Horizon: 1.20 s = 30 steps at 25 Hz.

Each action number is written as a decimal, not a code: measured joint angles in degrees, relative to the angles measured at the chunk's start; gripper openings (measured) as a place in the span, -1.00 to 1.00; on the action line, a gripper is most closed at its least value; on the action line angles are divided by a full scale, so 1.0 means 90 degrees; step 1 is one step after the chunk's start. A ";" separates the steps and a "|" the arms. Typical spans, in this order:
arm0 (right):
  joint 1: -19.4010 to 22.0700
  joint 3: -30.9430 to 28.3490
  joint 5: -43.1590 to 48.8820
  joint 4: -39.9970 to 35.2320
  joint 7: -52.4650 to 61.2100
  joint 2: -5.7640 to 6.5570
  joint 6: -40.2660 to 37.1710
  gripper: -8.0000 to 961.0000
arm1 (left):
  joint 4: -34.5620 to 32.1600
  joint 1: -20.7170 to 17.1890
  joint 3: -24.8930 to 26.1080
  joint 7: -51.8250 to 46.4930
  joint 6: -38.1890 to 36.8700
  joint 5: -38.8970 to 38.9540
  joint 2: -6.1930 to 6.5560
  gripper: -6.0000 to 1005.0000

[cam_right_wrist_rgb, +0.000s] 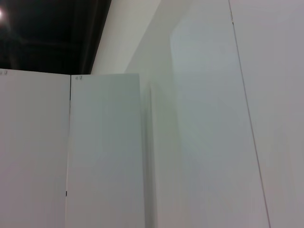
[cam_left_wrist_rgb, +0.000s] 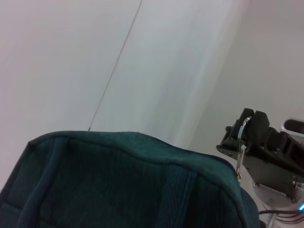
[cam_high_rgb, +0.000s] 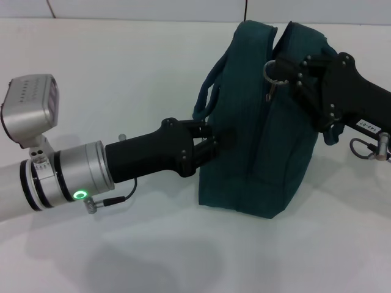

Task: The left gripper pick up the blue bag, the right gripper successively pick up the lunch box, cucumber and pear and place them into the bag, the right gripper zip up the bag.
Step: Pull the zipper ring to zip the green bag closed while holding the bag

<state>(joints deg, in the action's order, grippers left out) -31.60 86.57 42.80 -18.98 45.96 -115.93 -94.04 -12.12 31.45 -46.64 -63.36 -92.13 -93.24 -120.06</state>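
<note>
**A:** What is the biggest thing here, and where does it sit?

**B:** The bag, dark teal, stands upright on the white table, a little toward three o'clock of the head view's centre. Its long axis runs from about six o'clock near the robot up to twelve o'clock, away from it. The lunch box, cucumber and pear are not visible anywhere; I judge they are already inside.

**A:** And the arms?

**B:** The left gripper comes in from nine o'clock and its jaws are closing on the bag's side, just under a loop handle. The right gripper comes in from three o'clock, at the bag's top.

**A:** Which is nearer the zipper?

**B:** The right one. The metal ring pull sits just beside its fingertips, on their nine o'clock side. Whether the jaws are closed on it I cannot tell.

**A:** So what does the zipping move turn on?

**B:** In my judgement, drawing the pull along the bag's top edge, following that long axis, while the left gripper braces the side.
</note>
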 joint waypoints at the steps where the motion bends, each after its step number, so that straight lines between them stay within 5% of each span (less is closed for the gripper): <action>1: 0.0004 0.0000 0.0000 -0.0003 0.0000 0.0000 0.0000 -0.95 | -0.0002 0.0002 -0.0038 0.0005 -0.0003 0.0000 0.0001 -0.45; 18: 0.0100 -0.0207 -0.0476 0.0045 0.0033 0.0045 0.0040 -0.95 | -0.0208 0.0002 -0.0866 -0.0049 -0.0488 -0.0015 0.0065 -0.80; 30: 0.0158 -0.0441 -0.0546 0.0058 0.0518 0.0032 0.1197 -0.95 | -0.0520 -0.0032 -0.1247 -0.0166 -0.1221 -0.0484 0.0104 -0.87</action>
<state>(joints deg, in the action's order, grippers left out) -30.18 82.60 37.89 -18.45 50.62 -115.64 -83.26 -16.80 31.16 -57.86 -64.86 -103.11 -97.60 -119.13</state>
